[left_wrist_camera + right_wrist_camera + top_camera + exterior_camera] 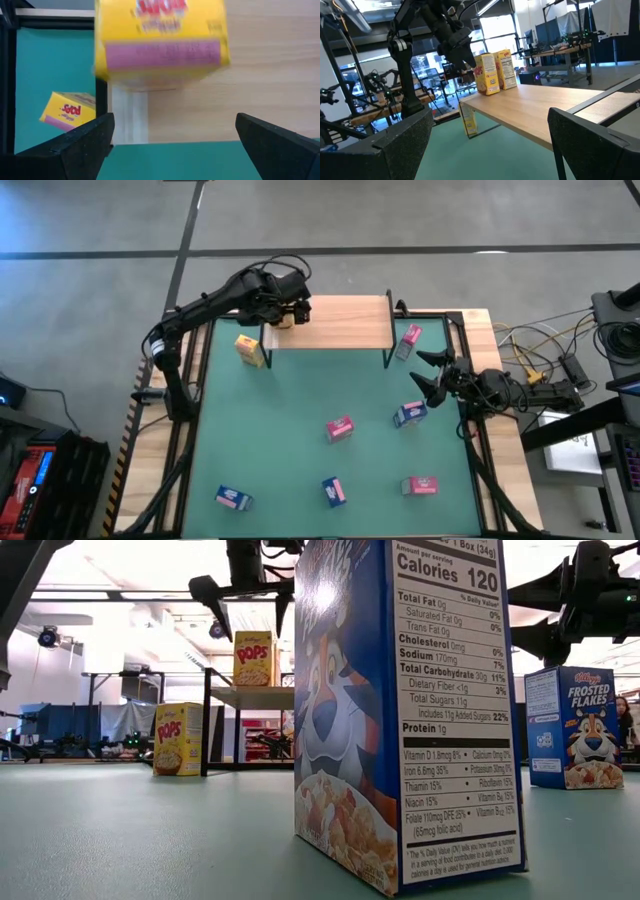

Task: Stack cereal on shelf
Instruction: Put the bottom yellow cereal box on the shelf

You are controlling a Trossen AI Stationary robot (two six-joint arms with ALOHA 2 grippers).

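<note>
Both hands spread wide, empty; left hand (291, 312) above yellow box (284, 319) on shelf (340, 325)

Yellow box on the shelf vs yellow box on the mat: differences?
The shelf box stands on the shelf at its left end, under the open left gripper. The mat box stands on the green mat beside the shelf's left leg, away from both grippers. Both are yellow, upright cereal boxes.
</note>
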